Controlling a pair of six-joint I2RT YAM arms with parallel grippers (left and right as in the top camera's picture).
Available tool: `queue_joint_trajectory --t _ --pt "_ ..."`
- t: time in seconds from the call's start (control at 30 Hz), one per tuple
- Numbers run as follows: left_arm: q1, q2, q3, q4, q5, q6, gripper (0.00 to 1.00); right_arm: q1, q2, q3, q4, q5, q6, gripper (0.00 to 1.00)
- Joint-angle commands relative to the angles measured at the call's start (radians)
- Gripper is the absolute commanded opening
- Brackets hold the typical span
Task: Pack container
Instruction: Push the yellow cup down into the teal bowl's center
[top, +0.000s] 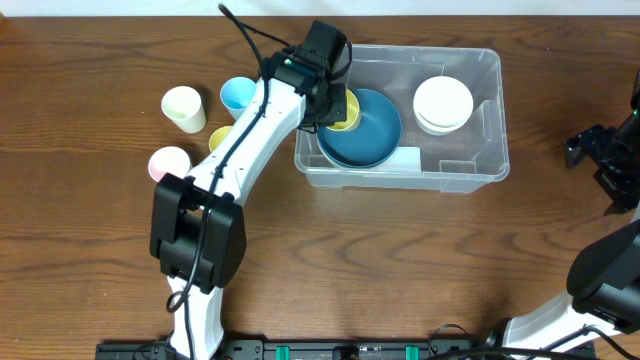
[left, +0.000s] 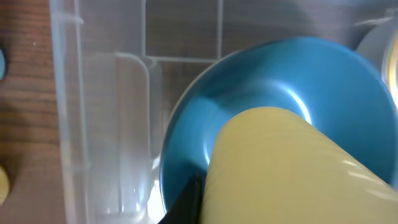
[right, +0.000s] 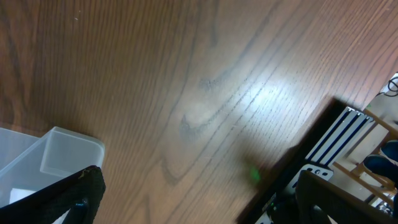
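The large clear plastic container (top: 465, 165) stands at the back middle-right of the table. Inside it are a blue bowl (top: 370, 135) on the left and a stack of white bowls (top: 443, 104) on the right. My left gripper (top: 335, 105) reaches into the container's left end, shut on a yellow cup (top: 347, 112) held over the blue bowl. In the left wrist view the yellow cup (left: 292, 168) fills the lower right in front of the blue bowl (left: 280, 81). My right gripper (top: 610, 165) is open and empty at the far right, over bare table (right: 199, 112).
Left of the container stand a cream cup (top: 184, 108), a light blue cup (top: 237, 96), a pink cup (top: 168, 163) and a yellow cup (top: 220, 137) partly under my left arm. A container corner (right: 62, 152) shows in the right wrist view. The table's edge (right: 311, 155) is near.
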Motion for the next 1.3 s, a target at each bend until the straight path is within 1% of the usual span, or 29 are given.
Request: queue_joint_trajectory --t 0.0,0.1,0.17,0.33,0.43,0.8,1.27 --pt "-0.002 -0.004 0.14 -0.057 -0.015 0.028 0.06 -0.001 -0.005 -0.001 0.0 0.011 0.012 0.99" --pt "-0.013 -0.004 0.223 -0.101 -0.02 0.063 0.06 -0.001 -0.005 -0.001 0.0 0.011 0.012 0.99" --pt "-0.026 -0.004 0.242 -0.113 -0.044 0.065 0.06 -0.001 -0.005 -0.001 0.0 0.011 0.012 0.99" --pt "-0.07 0.036 0.241 -0.12 -0.104 0.088 0.06 -0.001 -0.005 -0.001 0.0 0.011 0.012 0.99" --pt "-0.083 0.072 0.241 -0.119 -0.105 0.092 0.06 -0.001 -0.005 -0.001 0.0 0.011 0.012 0.99" --pt "-0.061 0.174 0.24 -0.096 -0.105 0.091 0.06 -0.001 -0.005 -0.001 0.0 0.011 0.012 0.99" --pt "-0.055 0.254 0.24 -0.032 -0.105 0.092 0.06 -0.001 -0.005 -0.001 0.0 0.011 0.012 0.99"
